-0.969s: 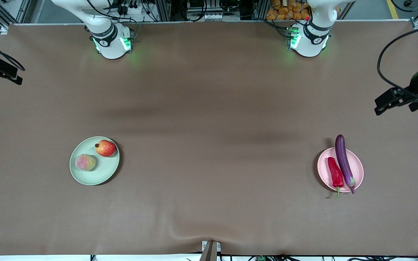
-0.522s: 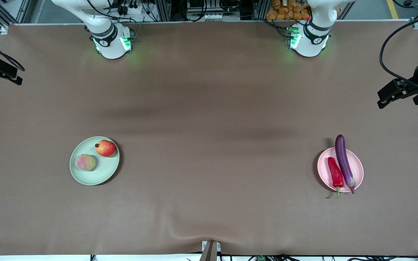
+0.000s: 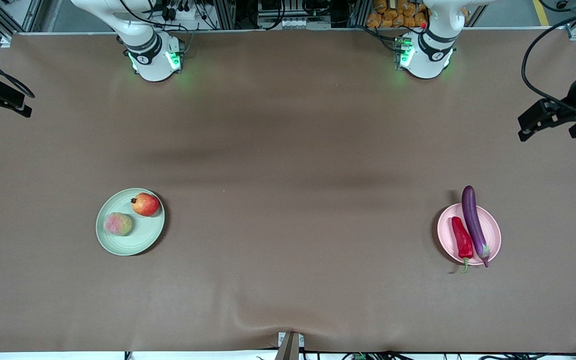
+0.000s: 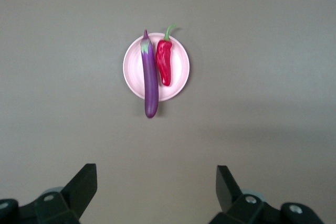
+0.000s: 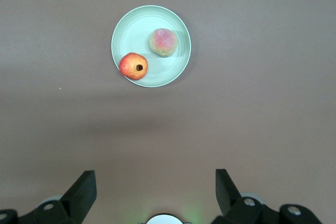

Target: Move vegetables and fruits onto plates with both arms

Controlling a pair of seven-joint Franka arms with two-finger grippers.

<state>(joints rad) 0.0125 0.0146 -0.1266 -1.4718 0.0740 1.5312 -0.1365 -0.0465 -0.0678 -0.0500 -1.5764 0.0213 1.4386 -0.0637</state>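
Brown table (image 3: 288, 150). Green plate (image 3: 140, 240) twd right arm's end, w/ pomegranate (image 3: 145, 204) & yellow-green fruit (image 3: 117, 223) on it, apart. Pink plate (image 3: 492, 227) twd left arm's end, w/ eggplant (image 3: 473, 222) & chili (image 3: 462, 238) side by side, eggplant overhanging rim. Left gripper (image 4: 156, 195) high over table edge, fingers wide, empty. Right gripper (image 5: 156, 195) high over its table end, fingers wide, empty.
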